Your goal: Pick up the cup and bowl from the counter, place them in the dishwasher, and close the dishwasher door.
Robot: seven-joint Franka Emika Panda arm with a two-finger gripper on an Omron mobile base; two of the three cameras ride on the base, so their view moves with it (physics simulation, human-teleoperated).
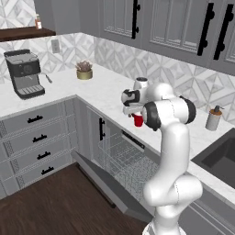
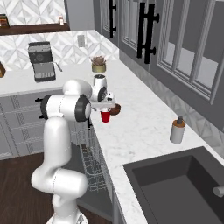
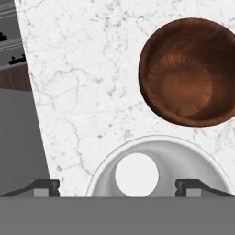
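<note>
The red cup stands upright on the white marble counter near its front edge. From above, its pale inside shows. The dark brown bowl sits right beside the cup, farther from the counter's edge. My gripper hangs directly over the cup, open, one fingertip on each side of the rim and not touching it. Below the counter the dishwasher stands open with its wire rack showing, and the dishwasher door is folded down.
A coffee machine and a potted plant stand at the far end of the counter. A soap dispenser is beside the dark sink. Grey drawers are to the left of the dishwasher. Wall cabinets hang overhead.
</note>
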